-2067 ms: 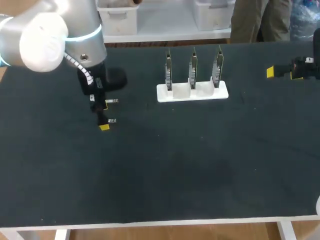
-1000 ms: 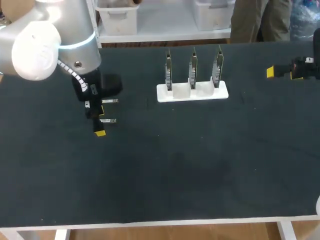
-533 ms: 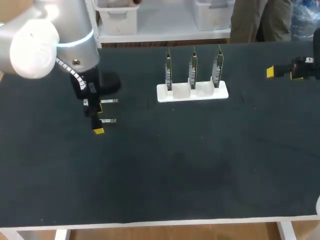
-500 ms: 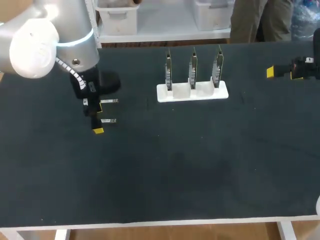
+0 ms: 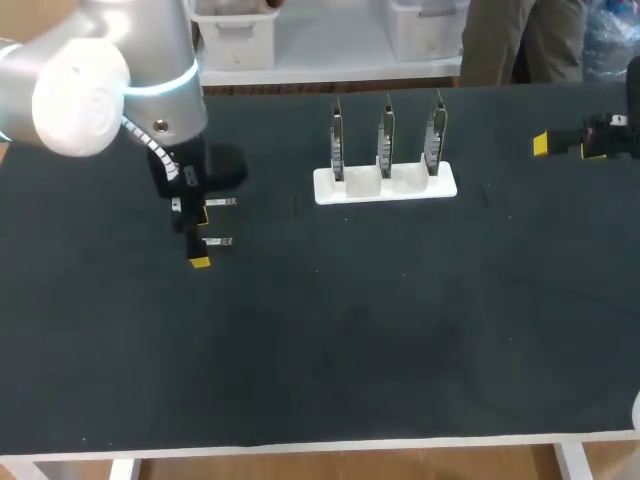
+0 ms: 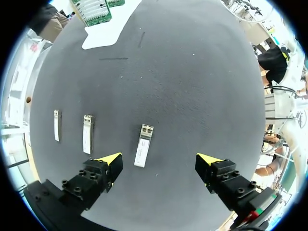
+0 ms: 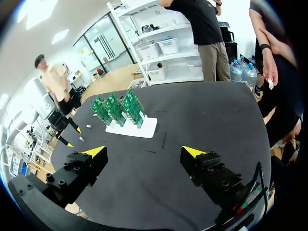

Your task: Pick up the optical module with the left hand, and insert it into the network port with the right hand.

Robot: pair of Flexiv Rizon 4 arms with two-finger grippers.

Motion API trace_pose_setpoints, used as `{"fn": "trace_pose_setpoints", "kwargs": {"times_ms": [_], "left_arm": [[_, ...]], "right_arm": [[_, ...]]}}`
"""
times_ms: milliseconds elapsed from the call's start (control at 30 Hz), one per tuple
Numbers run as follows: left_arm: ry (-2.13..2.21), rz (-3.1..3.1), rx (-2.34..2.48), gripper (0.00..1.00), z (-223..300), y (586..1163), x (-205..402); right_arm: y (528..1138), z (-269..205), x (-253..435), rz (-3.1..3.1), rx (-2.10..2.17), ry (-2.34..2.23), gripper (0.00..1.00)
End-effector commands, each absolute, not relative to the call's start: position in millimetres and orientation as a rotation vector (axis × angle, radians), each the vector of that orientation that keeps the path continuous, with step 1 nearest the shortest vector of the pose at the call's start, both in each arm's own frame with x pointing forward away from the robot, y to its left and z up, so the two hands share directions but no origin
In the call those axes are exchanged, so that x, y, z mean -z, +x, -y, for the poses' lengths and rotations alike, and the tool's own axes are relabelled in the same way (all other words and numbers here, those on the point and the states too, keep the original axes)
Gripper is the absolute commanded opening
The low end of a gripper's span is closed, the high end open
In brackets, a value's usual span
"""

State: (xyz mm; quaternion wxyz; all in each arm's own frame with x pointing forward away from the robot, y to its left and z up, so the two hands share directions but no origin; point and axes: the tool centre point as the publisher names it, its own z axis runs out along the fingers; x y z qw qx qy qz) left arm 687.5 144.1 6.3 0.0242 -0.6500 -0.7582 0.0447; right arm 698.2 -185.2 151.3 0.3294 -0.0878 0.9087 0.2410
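Judging from the layout, the task is at its very start; nothing is held yet. The left claw [image 6: 160, 161] hangs low over the dark counter [image 5: 380, 340] with its fingers spread wide; the optical module [image 6: 143, 145] lies flat on the counter between them, nearer one finger than the other and touched by neither. A second module [image 6: 87, 134] and a third module [image 6: 57, 125] lie beside it, outside the claw's span and apart from each other. The right claw [image 7: 143, 153] is likewise wide and empty, held above the far right part of the counter; it is well apart from the white stand [image 5: 385, 185] that carries three upright green boards [image 5: 386, 135]; the ports on them are too small to make out. What seems left: centre and close on the module; lift it; pass it to the right claw; push it into a port.
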Motion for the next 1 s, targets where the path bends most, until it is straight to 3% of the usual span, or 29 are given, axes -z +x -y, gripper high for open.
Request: {"fn": "trace_pose_setpoints", "kwargs": {"times_ms": [33, 1000], "left_arm": [[-2.010, 2.330, -0.148, 1.00, -142, 694, 2], [-2.000, 2.332, -0.072, 1.00, -159, 708, 11]], "right_arm": [[698, 185, -151, -2.377, -0.629, -0.229, 1.00], [698, 185, -151, -2.377, -0.629, -0.229, 1.00]]}}
